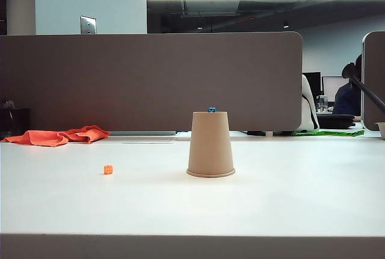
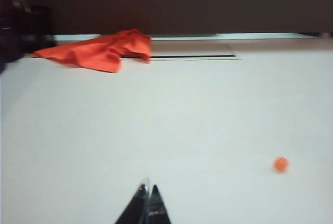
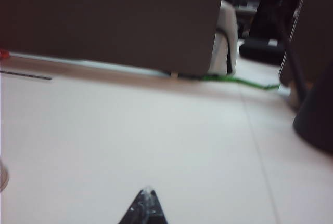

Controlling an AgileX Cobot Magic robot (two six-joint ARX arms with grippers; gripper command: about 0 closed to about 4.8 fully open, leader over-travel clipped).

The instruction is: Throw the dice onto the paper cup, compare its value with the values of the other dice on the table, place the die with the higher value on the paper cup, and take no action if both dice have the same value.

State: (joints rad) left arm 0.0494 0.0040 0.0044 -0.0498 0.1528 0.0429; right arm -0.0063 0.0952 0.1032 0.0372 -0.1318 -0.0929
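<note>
Both grippers, left [image 2: 148,199] and right [image 3: 146,199], hover well above bare white bench [image 1: 289,205], jaws clenched, empty. Orange die [image 1: 108,169] lower left of frame; inverted paper cup [image 1: 210,145] centre, blue die [image 1: 212,110] on top. Orange-red cloth [image 1: 57,136] far left.

The tiny orange cube die [image 2: 280,164] is blurred, pips unreadable; only an edge of the tan paper cup [image 3: 2,174] shows in the right wrist view

Bright overhead strip light, wrist views dim, seemingly motion-blurred
</note>
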